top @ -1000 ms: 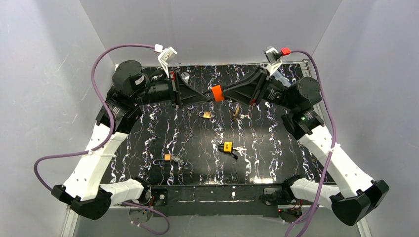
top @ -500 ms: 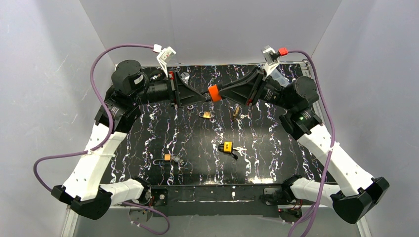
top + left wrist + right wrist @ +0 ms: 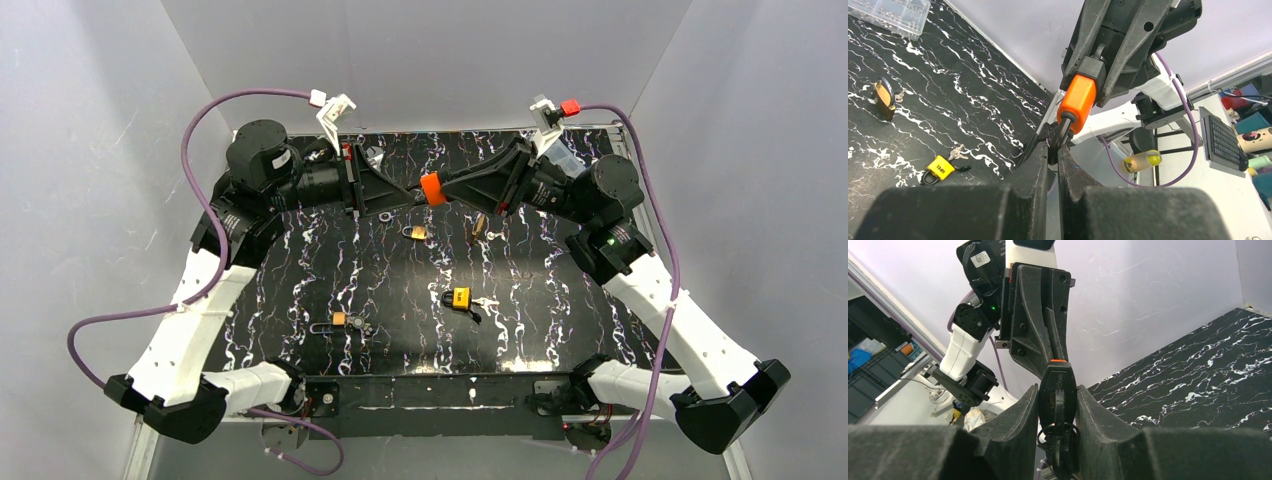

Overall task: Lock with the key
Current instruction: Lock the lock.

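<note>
An orange padlock (image 3: 432, 188) hangs in the air above the far middle of the table, held between both grippers. My right gripper (image 3: 449, 186) is shut on its body. The right wrist view shows the lock's black underside (image 3: 1058, 389) between the fingers, with a black key (image 3: 1060, 437) and ring in the keyhole. My left gripper (image 3: 411, 192) is shut on the padlock's shackle (image 3: 1063, 134). In the left wrist view the orange body (image 3: 1077, 101) stands just above my fingertips (image 3: 1040, 155).
On the black marbled table (image 3: 560, 300) lie two brass padlocks (image 3: 415, 232) (image 3: 478, 228), a yellow padlock (image 3: 460, 297) with keys (image 3: 486, 301), and a small orange padlock (image 3: 340, 319). A clear plastic box (image 3: 890, 15) sits at the far edge.
The right gripper and the orange padlock have shifted a little to the left, closer to the left gripper. The left arm has hardly moved.
</note>
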